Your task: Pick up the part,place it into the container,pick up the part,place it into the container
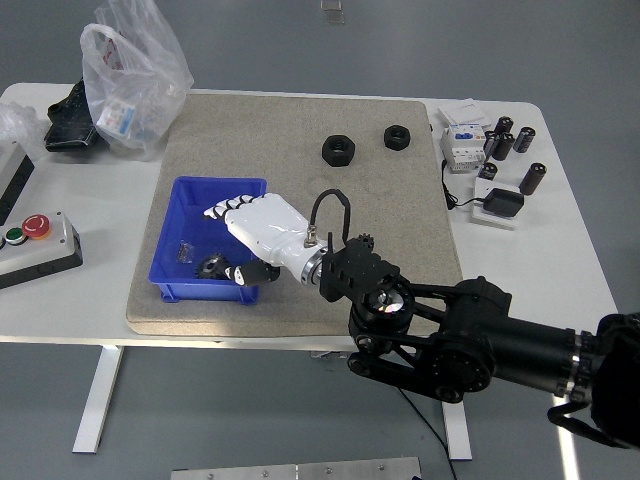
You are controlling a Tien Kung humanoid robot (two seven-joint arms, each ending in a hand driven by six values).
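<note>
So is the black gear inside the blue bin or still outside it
Inside. The black gear lies on the floor of the blue bin, within its walls, just under the right hand, whose fingers are spread and not gripping it.

The right hand [243, 232] partly hides the gear [211, 266] and the blue bin [170, 215]; their contact is unclear.

right hand [245, 232] over blue bin [190, 195], fingers spread | gear [210, 267] lying in bin, under hand
</note>
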